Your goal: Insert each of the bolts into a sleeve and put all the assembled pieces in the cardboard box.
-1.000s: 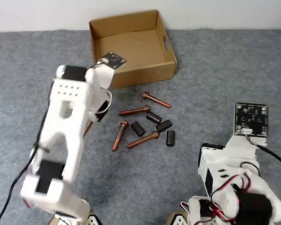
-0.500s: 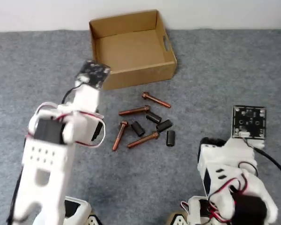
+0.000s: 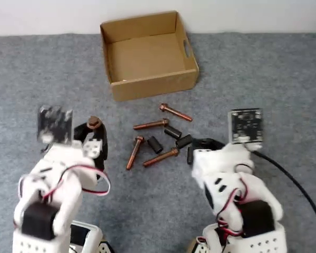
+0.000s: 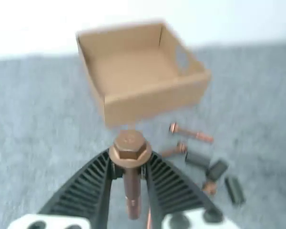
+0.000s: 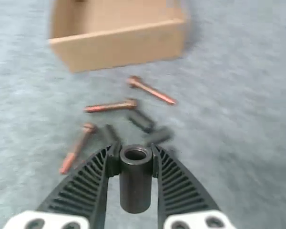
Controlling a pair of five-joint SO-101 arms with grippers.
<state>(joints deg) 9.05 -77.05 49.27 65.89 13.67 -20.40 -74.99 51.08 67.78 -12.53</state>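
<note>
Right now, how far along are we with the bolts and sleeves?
Nothing looks finished: the cardboard box shows no assembled pieces. In hand: the left gripper is shut on a bolt and the right gripper on a sleeve, not yet joined. Left: mate that pair, then four loose bolts and the sleeves on the table, and box everything.

The grey tabletop (image 3: 263,68) carries the cardboard box (image 3: 152,87), with four loose bolts (image 3: 150,125) and black sleeves (image 3: 155,144) near it

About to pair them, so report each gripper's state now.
Left gripper: shut on a bolt.
Right gripper: shut on a sleeve.
</note>
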